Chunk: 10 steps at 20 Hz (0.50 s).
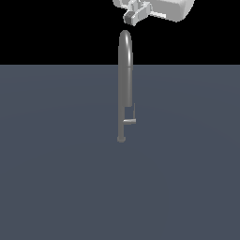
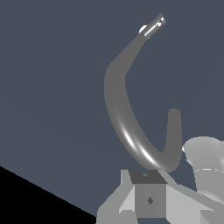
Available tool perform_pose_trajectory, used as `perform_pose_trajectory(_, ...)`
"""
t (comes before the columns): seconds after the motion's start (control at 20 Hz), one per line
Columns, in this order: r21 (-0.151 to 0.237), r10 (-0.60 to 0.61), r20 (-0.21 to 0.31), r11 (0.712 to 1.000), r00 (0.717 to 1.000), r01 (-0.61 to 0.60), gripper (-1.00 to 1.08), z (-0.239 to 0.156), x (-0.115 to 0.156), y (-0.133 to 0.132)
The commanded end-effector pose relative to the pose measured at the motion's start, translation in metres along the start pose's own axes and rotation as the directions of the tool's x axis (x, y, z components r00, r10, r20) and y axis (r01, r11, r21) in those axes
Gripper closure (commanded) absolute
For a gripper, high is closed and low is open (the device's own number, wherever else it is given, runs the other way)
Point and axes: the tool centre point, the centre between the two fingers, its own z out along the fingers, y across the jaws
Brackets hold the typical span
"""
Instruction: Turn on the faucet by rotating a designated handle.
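The gripper (image 1: pixel 131 18) hung just above the arched top of the faucet (image 1: pixel 124 84), apart from it, at the upper edge of the exterior view. Whether its jaws were spread or pressed together could not be told: in the exterior view the fingers merged into one pale block, and in the wrist view only one dark finger pad (image 2: pixel 149 197) showed clearly, close to the faucet's bend.

There was one faucet, one handle and one gripper. The faucet stood upright on its small round foot on the flat grey-blue floor (image 1: pixel 56 178). The handle (image 1: pixel 130 120) sat low on the tube, just above the foot, jutting toward the exterior view's right with its thin bar pointing upward. It was well below the gripper, with nothing but the tube itself between them.
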Motion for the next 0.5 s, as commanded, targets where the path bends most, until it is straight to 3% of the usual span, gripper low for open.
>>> perform_pose_trajectory(0.0,0.04,0.039,0.043,0.998,0.998,-0.04,1.08,0.002,0.017,0.0)
perform_pose_trajectory(0.45,0.173,0.169,0.218,0.963,0.961,-0.208,1.08,0.016,0.082,0.004)
